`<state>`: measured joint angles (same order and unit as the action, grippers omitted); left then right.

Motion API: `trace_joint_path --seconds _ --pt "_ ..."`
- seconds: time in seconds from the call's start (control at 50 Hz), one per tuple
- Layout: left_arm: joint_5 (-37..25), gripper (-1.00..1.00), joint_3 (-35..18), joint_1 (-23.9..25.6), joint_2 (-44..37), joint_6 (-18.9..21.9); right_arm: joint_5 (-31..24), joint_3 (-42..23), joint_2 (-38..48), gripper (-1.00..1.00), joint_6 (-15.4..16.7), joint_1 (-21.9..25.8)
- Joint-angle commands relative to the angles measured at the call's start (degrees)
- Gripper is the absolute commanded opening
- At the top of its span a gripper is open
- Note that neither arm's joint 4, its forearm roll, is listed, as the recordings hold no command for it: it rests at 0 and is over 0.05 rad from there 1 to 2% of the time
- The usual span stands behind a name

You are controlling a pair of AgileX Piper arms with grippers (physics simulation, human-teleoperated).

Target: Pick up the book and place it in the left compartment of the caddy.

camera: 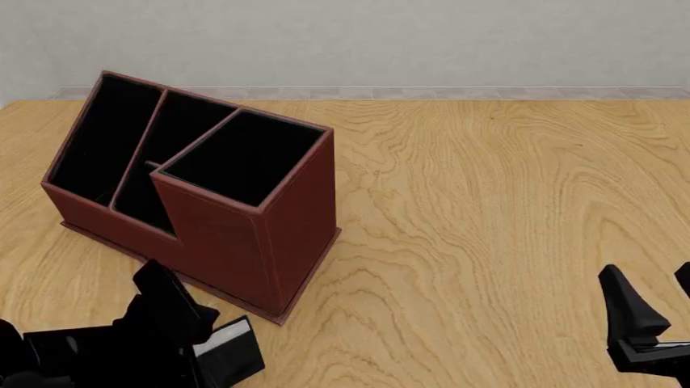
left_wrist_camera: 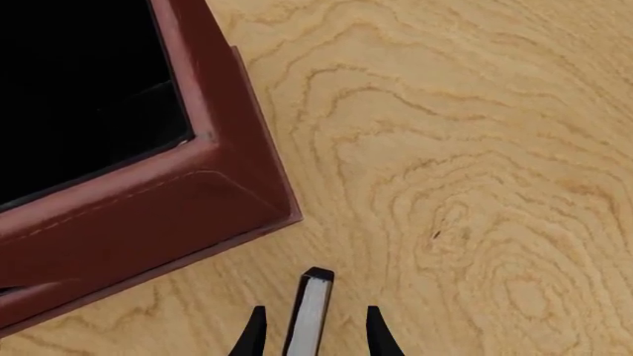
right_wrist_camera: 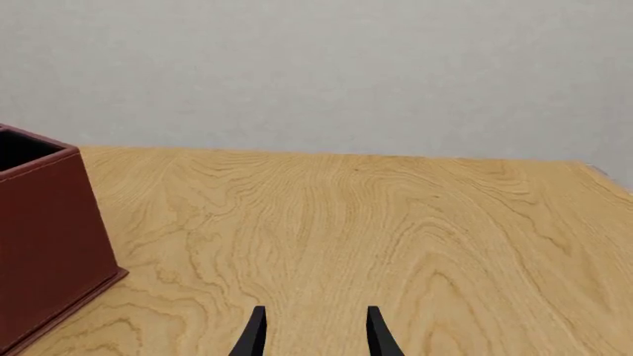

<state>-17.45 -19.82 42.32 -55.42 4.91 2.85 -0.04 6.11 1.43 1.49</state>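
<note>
Left gripper (left_wrist_camera: 311,330): open around the small black white-edged hardcover book (left_wrist_camera: 310,311), near edge.
Caddy: reddish-brown three-compartment box organizer (camera: 232,234), far-left area.
Right gripper (right_wrist_camera: 311,330): spread, empty.

Caddy (camera: 248,234), upper left of front view: dark reddish-brown outside w/ pale stitching along the rim, black inside all compartments. Book (camera: 232,349), lower left: black cover, white page edges; in left wrist view a white strip w/ black trim at bottom centre (left_wrist_camera: 311,311). Counter (camera: 485,210): light tan wood, darker brown wavy grain w/ swirling rings. Left claw (left_wrist_camera: 311,334) black, right claw (right_wrist_camera: 311,334) black too. Wall (right_wrist_camera: 316,74) across top of frame: plain pale grey, no pattern.
</note>
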Motion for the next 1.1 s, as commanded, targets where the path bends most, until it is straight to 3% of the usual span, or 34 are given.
trace_joint_path --seconds 0.02,0.88,0.9,1.1 --pt "0.35 1.0 0.33 -0.12 -0.01 -0.18 -0.21 0.01 -0.25 1.0 -0.04 -0.04" --pt "5.29 1.0 3.51 0.7 -1.49 -0.95 -0.68 -0.02 -0.94 1.0 0.17 -0.25" --pt "5.68 -1.0 3.58 0.84 -1.86 -1.12 -0.61 -0.05 -0.85 1.0 0.19 -0.27" --pt "5.45 -1.0 3.09 1.58 -0.75 -0.63 -0.54 -0.02 -0.83 1.0 0.11 -0.36"
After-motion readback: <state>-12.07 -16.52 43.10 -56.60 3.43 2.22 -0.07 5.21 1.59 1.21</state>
